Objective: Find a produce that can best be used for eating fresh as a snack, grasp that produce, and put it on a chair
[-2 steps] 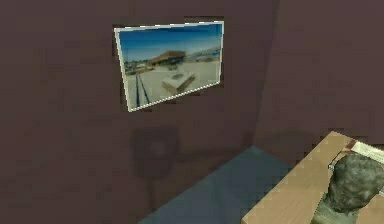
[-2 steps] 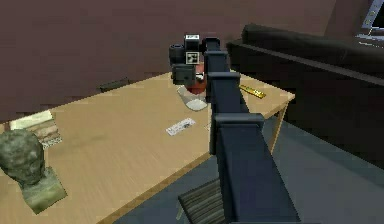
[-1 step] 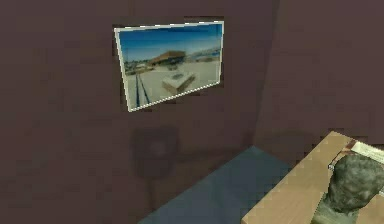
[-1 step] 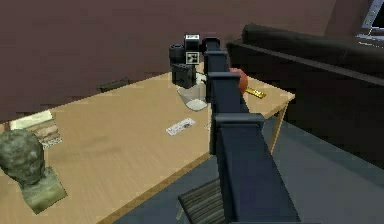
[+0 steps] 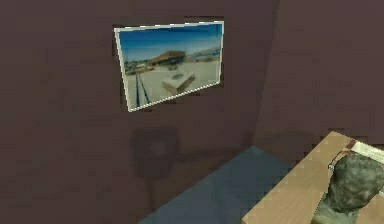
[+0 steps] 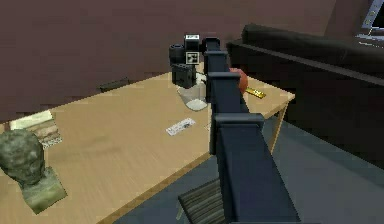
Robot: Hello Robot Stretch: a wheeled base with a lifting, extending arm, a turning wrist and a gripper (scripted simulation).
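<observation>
While the forward view gives me a dark wall with a framed picture [image 5: 170, 62] on it, the corner of the table [image 5: 315, 175] and a grey-green bust [image 5: 360, 185] sit at its lower right.

In the arm side view the arm [image 6: 235, 150] reaches out over the table [image 6: 110, 150], and the claw [image 6: 177, 57] stands at its far end beside the white marker squares [image 6: 185, 72]. A pale, glassy thing [image 6: 193, 98] stands on the table close by the claw, on its near side. Because of that I cannot tell whether the claw holds anything, nor how its fingers are set.

The red round thing [image 6: 237, 78] lies on the table just across the arm bar from the claw, toward the view's right, partly hidden by the bar. I take it for the produce, an apple or a tomato. A small yellow thing [image 6: 257, 93] lies just past it, farther from the claw. The bust [image 6: 28, 165] is well away on the claw's other side. A dark sofa [image 6: 310, 70] stands beyond the table.

I judge the red round thing to be light, firm and smooth-skinned. It is likely to roll, and a hard squeeze would bruise it. I would take it across its widest part, fingers on opposite flanks, with gentle force.
</observation>
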